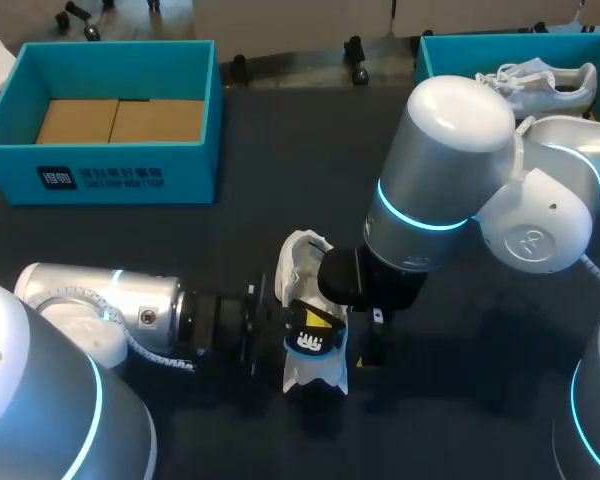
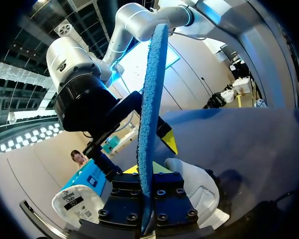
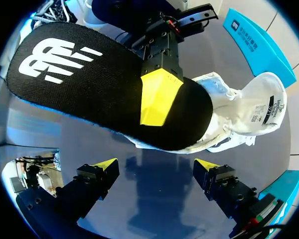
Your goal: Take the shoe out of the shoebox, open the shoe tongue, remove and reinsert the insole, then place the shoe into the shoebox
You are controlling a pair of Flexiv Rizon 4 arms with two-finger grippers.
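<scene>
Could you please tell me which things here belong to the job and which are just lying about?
Job: insole, clamped in left gripper; white shoe on the table; open right gripper; one box, left shoebox or right shoebox, cannot tell which.
Lying about: second shoe in the right shoebox; cardboard in the left shoebox.

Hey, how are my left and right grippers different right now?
The left gripper is shut on the insole, one yellow tip pressed against its black top. The right gripper is open and holds nothing. The left gripper's fingers stand close together, while the right gripper's are spread wide apart. Both sit close to the white shoe on the table.
</scene>
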